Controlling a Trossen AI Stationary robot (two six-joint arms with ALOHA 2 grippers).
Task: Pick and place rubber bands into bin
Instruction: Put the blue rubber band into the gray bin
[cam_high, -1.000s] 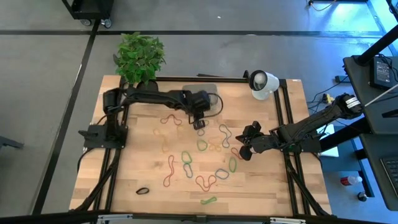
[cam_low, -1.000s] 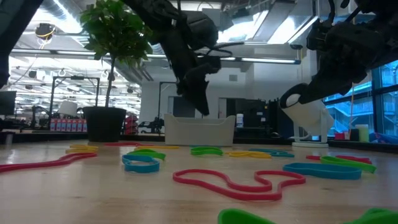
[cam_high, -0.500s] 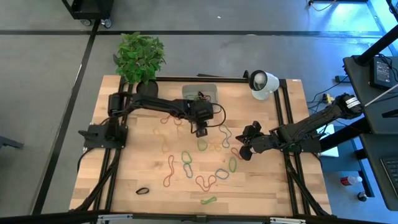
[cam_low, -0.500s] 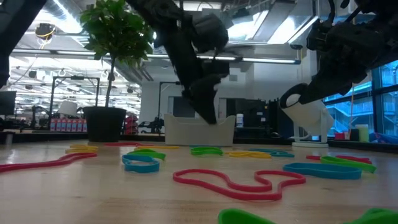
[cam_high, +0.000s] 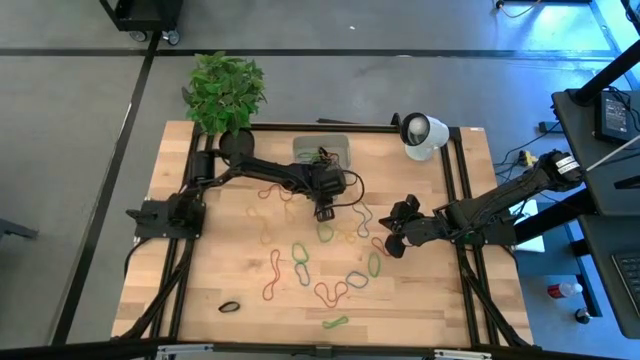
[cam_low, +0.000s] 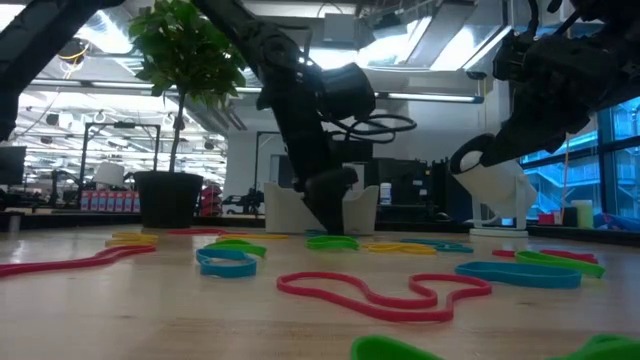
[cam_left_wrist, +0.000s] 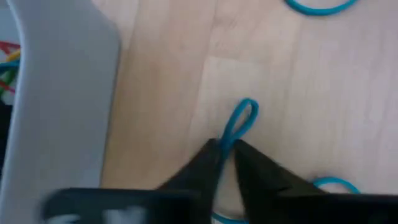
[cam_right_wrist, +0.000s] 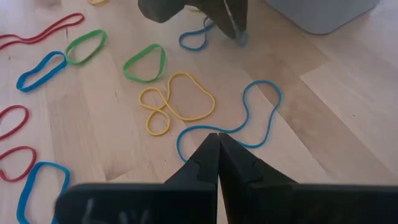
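Observation:
Several rubber bands in red, green, yellow and blue lie loose on the wooden table (cam_high: 220, 250), most of them around its middle (cam_high: 300, 262). The bin (cam_high: 322, 150) stands at the far edge with a few bands inside. My left gripper (cam_high: 323, 213) is down at the table just near of the bin, shut on a blue rubber band (cam_left_wrist: 244, 117). My right gripper (cam_high: 390, 245) hangs shut and empty over the table's right part, above a long blue band (cam_right_wrist: 249, 112). My left gripper pinches the blue rubber band between its two fingertips (cam_left_wrist: 213, 149), at one end of the loop (cam_left_wrist: 229, 138). The fingers come from above, slanting down. The rest of the loop (cam_left_wrist: 247, 107) lies flat on the table beyond the tips.
A potted plant (cam_high: 228, 92) stands at the far left corner and a white round camera (cam_high: 422, 135) at the far right. A black band (cam_high: 230, 307) lies alone near the front left. The bin's wall (cam_left_wrist: 62, 93) is close beside my left gripper.
My left gripper has come down from bin height to the table top, shifting a little toward the near edge, and now stands on the blue band. My right arm has kept still.

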